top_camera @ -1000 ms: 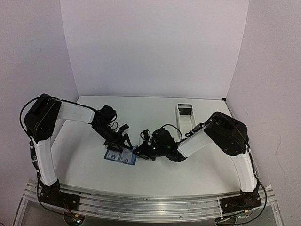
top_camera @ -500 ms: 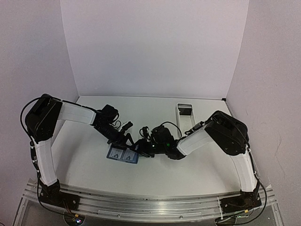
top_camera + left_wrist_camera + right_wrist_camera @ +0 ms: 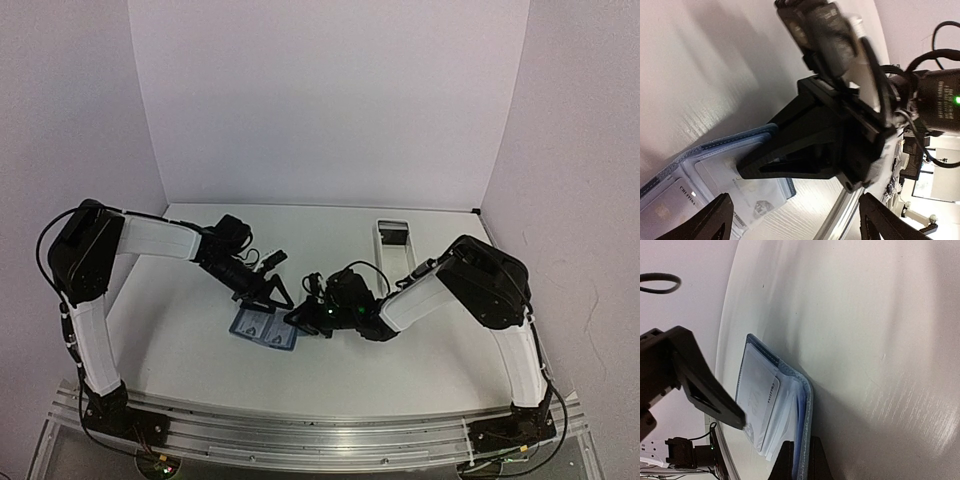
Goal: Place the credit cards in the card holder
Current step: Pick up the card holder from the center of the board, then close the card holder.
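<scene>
The blue card holder (image 3: 262,329) lies open on the table, paler blue inside. Pale credit cards (image 3: 245,324) sit in its pockets. One printed card (image 3: 763,401) shows in the right wrist view, and another card (image 3: 749,194) sticks out of a pocket in the left wrist view. My right gripper (image 3: 300,318) is shut on the holder's right edge (image 3: 807,405), one finger on each side. My left gripper (image 3: 277,292) is open and empty, just above the holder's far right corner. One of its fingers (image 3: 705,390) hangs over the cards.
A long white tray (image 3: 392,240) with a dark object in it stands at the back right. White walls close in the table at the back and both sides. The two grippers are very close together over the holder.
My left gripper has lifted off the holder and moved right and away, jaws open. The holder has slid slightly right. My right gripper keeps its hold on the edge.
</scene>
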Action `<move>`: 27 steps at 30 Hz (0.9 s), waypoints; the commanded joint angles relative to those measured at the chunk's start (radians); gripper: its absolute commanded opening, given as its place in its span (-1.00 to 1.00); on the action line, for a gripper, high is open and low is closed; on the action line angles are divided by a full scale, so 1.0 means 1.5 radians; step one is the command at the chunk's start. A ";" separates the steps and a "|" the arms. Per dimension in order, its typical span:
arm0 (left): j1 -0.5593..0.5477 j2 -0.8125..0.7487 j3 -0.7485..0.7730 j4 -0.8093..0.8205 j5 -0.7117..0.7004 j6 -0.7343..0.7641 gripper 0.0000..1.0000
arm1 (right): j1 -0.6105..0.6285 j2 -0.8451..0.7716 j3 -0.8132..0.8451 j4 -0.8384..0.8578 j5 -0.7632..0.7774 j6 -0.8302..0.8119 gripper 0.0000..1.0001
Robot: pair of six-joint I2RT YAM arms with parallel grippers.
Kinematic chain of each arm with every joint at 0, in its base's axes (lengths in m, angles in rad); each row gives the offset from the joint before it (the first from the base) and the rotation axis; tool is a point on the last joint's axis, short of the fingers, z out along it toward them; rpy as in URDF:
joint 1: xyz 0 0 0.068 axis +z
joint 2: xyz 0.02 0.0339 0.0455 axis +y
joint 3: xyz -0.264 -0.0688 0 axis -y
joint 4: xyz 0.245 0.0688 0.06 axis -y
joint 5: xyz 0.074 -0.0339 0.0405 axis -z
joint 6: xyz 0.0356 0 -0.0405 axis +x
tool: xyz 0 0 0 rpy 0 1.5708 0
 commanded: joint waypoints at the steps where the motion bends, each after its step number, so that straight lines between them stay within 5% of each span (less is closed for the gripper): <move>1: 0.043 -0.108 0.017 0.023 0.055 0.004 0.83 | -0.007 -0.045 -0.033 -0.019 0.006 -0.028 -1.00; 4: 0.127 -0.155 -0.038 0.089 0.008 -0.068 0.99 | -0.008 -0.075 -0.041 0.000 -0.004 -0.084 -1.00; 14: 0.275 -0.173 -0.143 0.107 -0.090 -0.088 0.89 | -0.042 -0.185 -0.068 0.168 -0.137 -0.169 -1.00; 19: 0.283 -0.186 -0.156 0.192 0.060 -0.033 0.76 | -0.042 -0.216 -0.045 0.228 -0.201 -0.156 -1.00; 23: 0.239 -0.270 -0.178 0.297 0.240 -0.019 0.98 | -0.038 -0.220 -0.034 0.228 -0.166 -0.170 -1.00; 27: 0.197 -0.310 -0.179 0.311 0.308 -0.033 0.99 | -0.025 -0.202 0.002 0.214 -0.161 -0.182 -1.00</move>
